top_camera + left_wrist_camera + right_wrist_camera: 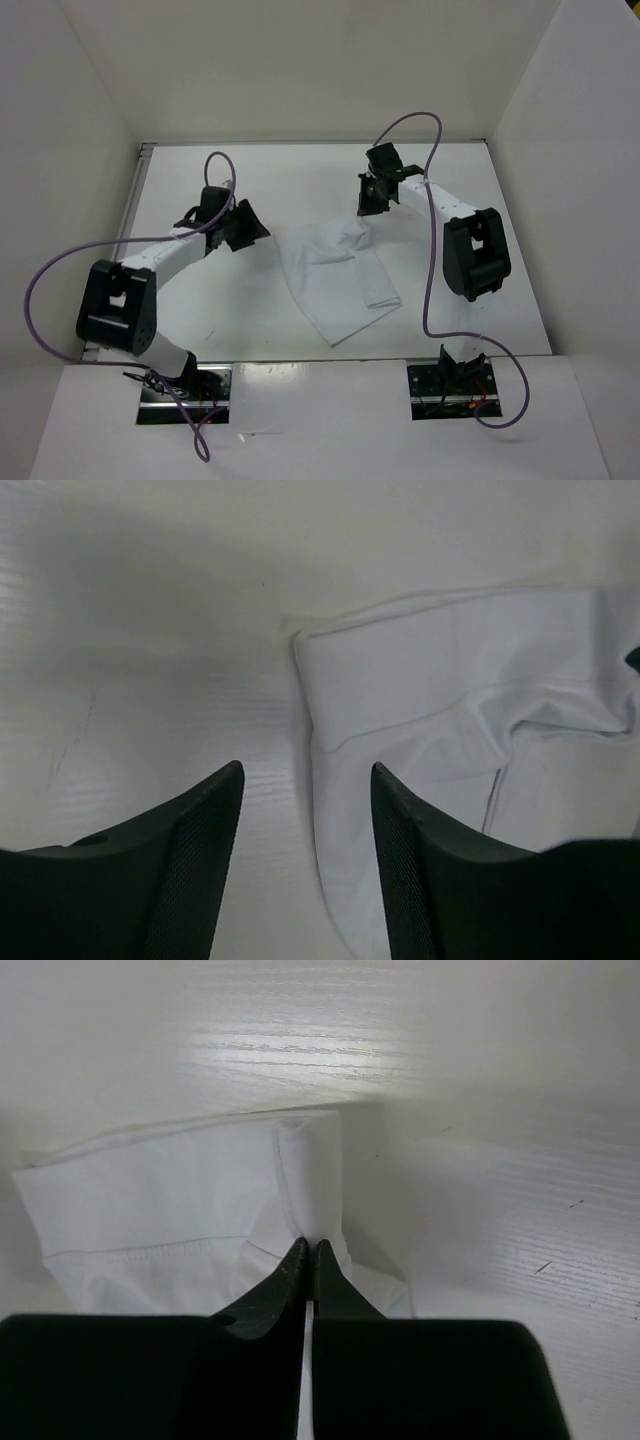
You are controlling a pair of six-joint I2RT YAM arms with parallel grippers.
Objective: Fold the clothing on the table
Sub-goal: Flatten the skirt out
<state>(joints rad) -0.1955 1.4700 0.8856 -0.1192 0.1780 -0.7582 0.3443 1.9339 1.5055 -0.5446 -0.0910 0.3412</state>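
You look down on a white surface with upright white walls on three sides. The two arms reach in from the near edge.

The clothing, a plain white garment, lies near the middle of the surface between the two arms. It is wrinkled and partly doubled over itself. Its narrow end points toward the near edge and its wider end lies toward the far wall.

Your left hand sits just beside the garment's left edge. In the left wrist view its two dark fingers stand apart with a clear gap between them, and nothing is held. Bare surface shows in that gap, with the garment's folded edge at its right side. One finger overlaps the cloth beyond that edge in the view; you cannot tell whether it touches the cloth.

Your right hand is at the garment's far right corner. In the right wrist view its fingers are pressed together, leaving only a thin line between them. Their tips meet on a small ridge of white cloth, and creases run in toward that point, so this hand appears to have the fabric pinched. A stitched hem runs across the cloth to the left of the tips.

A purple cable loops beside the left arm.
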